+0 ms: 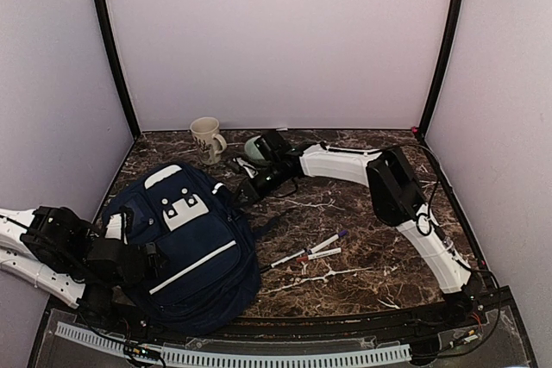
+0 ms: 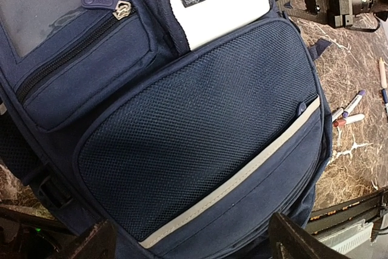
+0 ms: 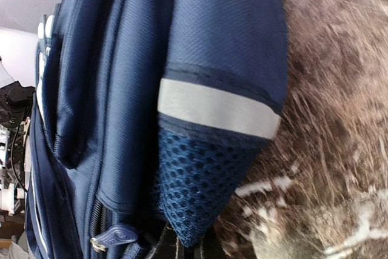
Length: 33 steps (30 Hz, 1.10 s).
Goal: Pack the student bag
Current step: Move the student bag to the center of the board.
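The student bag (image 1: 185, 243) is lying on its back on the marble-patterned bench (image 1: 362, 213), front pockets facing up. That is probably so its zippers can be reached from above. Its zipper pull (image 2: 121, 10) on the upper pocket is sitting at the closed end, so by my reading nothing is going in yet and packing is barely under way.

The left end effector (image 1: 142, 258) is hovering at the bag's lower end with its fingers spread wide. In its wrist view they are standing on either side of the bag's bottom edge, below the mesh front pocket (image 2: 200, 131), and are gripping nothing. It seems to be waiting there to steady or pin the bag.

The right end effector (image 1: 244, 187) is reaching across to the bag's top right edge and is closed. Its wrist view is looking along the bag's side, where the mesh side pocket (image 3: 194, 192) is hanging under a grey reflective strip (image 3: 218, 108). The fingertips are meeting right at the pocket's lower tip. I cannot tell whether they are pinching fabric there, though that spot would suit tugging the bag or opening a pocket.

The markers (image 1: 310, 253) are lying loose just to the right of the bag, likely waiting to be packed. A mug (image 1: 206, 139) is standing beyond the bag's top end, with a pale round thing (image 1: 256, 147) near it, half hidden by the right arm.
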Each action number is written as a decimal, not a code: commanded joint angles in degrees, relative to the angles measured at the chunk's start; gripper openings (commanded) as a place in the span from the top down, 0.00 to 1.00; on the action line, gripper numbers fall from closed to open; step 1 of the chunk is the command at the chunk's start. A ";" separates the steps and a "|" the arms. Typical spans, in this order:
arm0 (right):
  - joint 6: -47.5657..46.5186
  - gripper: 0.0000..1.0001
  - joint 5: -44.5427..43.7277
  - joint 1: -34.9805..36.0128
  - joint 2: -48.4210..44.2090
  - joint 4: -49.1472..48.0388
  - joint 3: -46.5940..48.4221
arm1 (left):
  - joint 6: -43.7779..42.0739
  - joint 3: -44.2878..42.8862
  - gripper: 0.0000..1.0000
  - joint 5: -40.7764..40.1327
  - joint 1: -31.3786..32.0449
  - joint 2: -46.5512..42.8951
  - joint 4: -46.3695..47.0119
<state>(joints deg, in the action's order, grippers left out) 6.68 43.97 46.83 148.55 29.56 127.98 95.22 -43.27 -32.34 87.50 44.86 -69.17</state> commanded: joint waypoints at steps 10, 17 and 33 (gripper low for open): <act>5.88 1.00 3.42 -6.81 -25.04 -19.81 -39.82 | -5.41 0.07 0.09 -10.51 -4.90 5.17 1.06; 8.54 1.00 3.78 -8.73 -32.41 -25.05 -52.27 | -18.17 -2.37 0.08 -10.00 -9.83 12.64 9.38; -13.50 0.61 -0.83 -12.17 -44.52 -3.87 -54.42 | -53.84 -2.15 0.05 -0.40 -21.77 18.26 34.92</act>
<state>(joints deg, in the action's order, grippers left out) 3.09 44.42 35.33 110.59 19.57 75.46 53.98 -45.41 -35.24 67.05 64.99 -41.80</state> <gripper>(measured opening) 0.364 0.946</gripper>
